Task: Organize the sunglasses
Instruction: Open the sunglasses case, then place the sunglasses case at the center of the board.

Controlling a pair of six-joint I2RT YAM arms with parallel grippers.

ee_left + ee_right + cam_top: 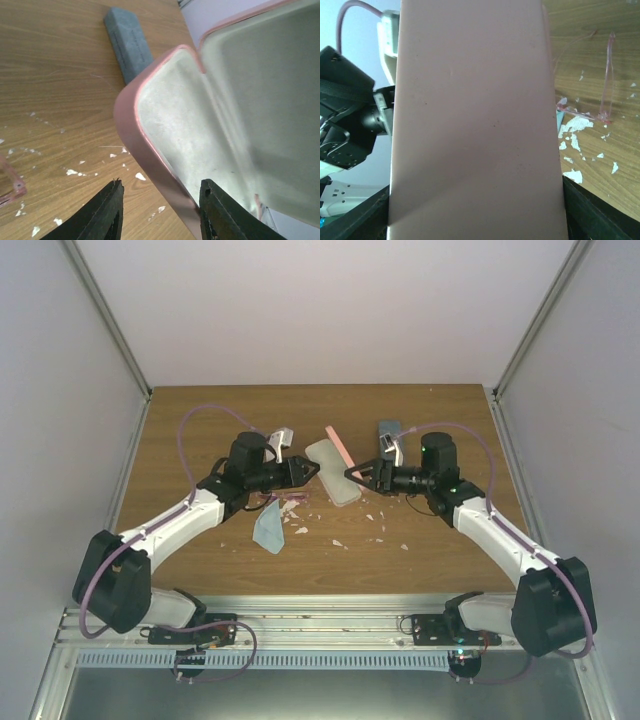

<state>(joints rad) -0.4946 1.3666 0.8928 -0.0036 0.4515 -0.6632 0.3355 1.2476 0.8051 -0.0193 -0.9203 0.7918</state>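
The pink sunglasses (290,498) lay on the tabletop (200,420) beside the open pink case (335,480). Their long axis ran roughly side to side, partly hidden beneath the left tool (308,470), whose jaws stood apart astride the case's rim. The right tool (362,476) clamped the raised lid (470,125), which blocked most of its camera's view.

I can read no text, label, brand, number or sign in any view. The pink oblong hard-shell case (150,155) and the blue-grey oblong case (127,42) show plain, unmarked surfaces; the brown wood-grain worktop (50,75) has white chipped patches.
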